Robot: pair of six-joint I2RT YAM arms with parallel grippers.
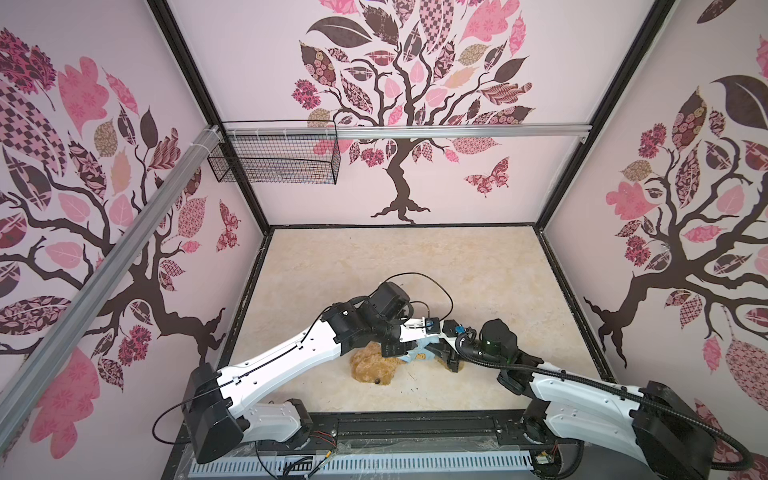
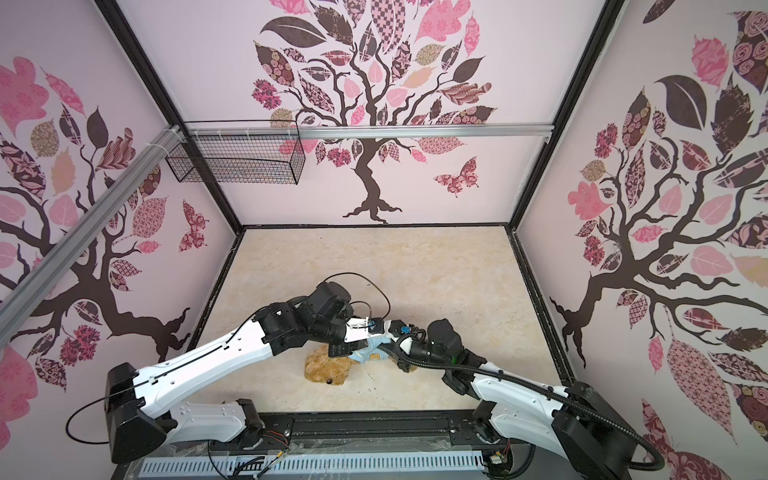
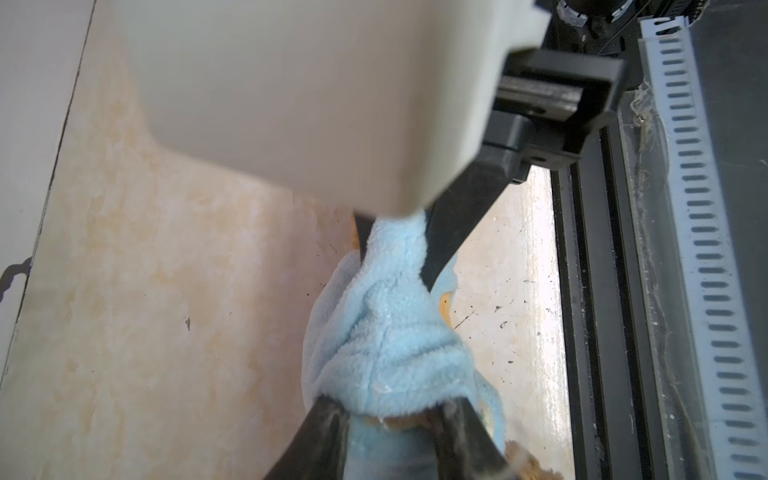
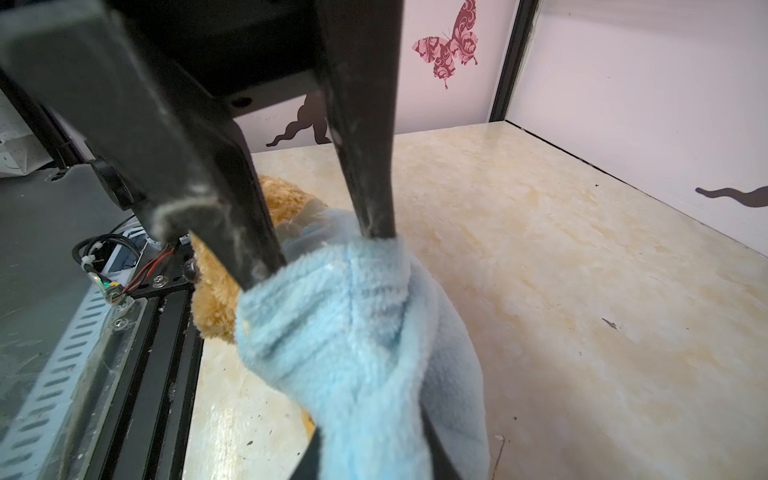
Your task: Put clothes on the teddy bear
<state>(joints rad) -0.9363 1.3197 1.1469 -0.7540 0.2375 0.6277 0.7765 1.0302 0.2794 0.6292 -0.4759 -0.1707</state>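
Observation:
The golden-brown teddy bear (image 1: 374, 368) (image 2: 328, 368) lies on the table near its front edge. A fluffy light-blue shirt (image 1: 420, 354) (image 2: 372, 353) (image 3: 386, 332) is stretched between my two grippers, just right of the bear and partly over it. My left gripper (image 1: 401, 348) (image 3: 390, 405) (image 4: 324, 253) has its fingers (image 4: 257, 257) apart, with the tips tucked under the shirt's band. The right gripper (image 1: 441, 351) (image 4: 372, 457) is shut on a bunch of shirt at the other end. Bear fur (image 4: 216, 299) shows behind the cloth; most of its body is hidden.
A black wire basket (image 1: 274, 158) hangs from the rail on the back wall. A black rail (image 1: 415, 428) and a white slotted cable duct (image 3: 698, 249) run along the table's front edge. Walls close in the left, right and back.

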